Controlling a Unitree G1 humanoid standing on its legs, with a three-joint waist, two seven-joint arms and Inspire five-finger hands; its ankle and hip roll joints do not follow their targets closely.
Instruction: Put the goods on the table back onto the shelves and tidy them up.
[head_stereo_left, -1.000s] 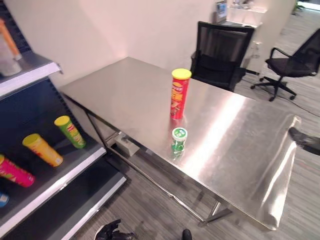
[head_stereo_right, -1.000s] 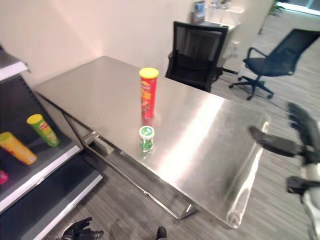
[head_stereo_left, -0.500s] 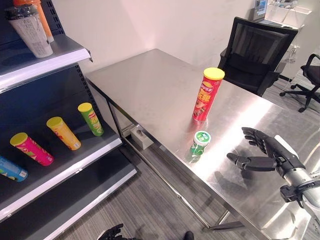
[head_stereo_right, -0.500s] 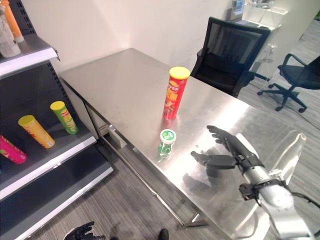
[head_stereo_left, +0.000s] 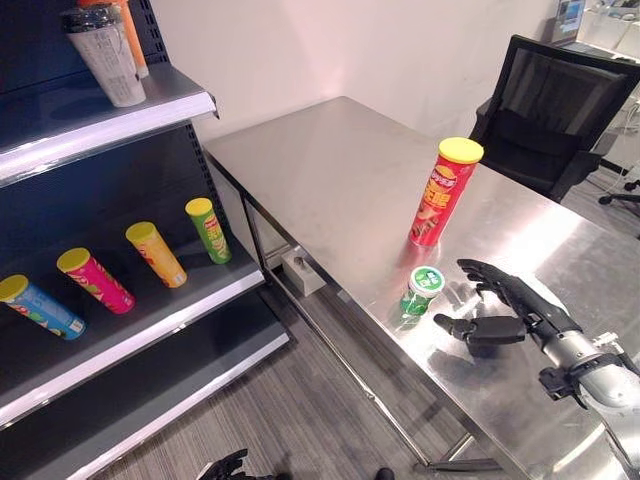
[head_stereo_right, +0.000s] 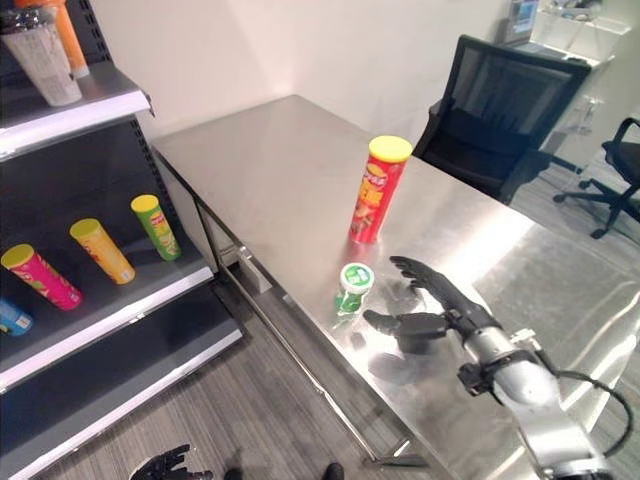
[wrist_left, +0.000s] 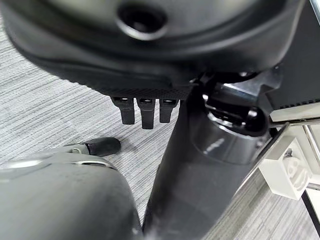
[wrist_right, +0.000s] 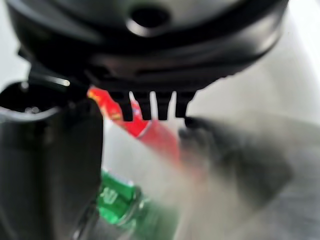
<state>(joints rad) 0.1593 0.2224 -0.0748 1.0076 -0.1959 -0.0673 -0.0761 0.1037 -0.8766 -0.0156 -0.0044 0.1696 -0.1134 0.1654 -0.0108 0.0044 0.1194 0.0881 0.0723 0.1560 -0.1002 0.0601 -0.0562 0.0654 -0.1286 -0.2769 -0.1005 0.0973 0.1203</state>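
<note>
Tabletop: right hand (head_stereo_right: 430, 310) nearer (open) green can (head_stereo_right: 353, 287)

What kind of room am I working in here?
Likely an office set up as a mock shop: dark retail shelves holding snack cans, a steel table, and a black office chair behind it.

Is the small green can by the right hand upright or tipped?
Upright: the small green can stands on its base, white-green lid up, on the table.

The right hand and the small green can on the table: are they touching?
Apart. In the right eye view, bare table shows between the open right hand and the small green can.
</note>
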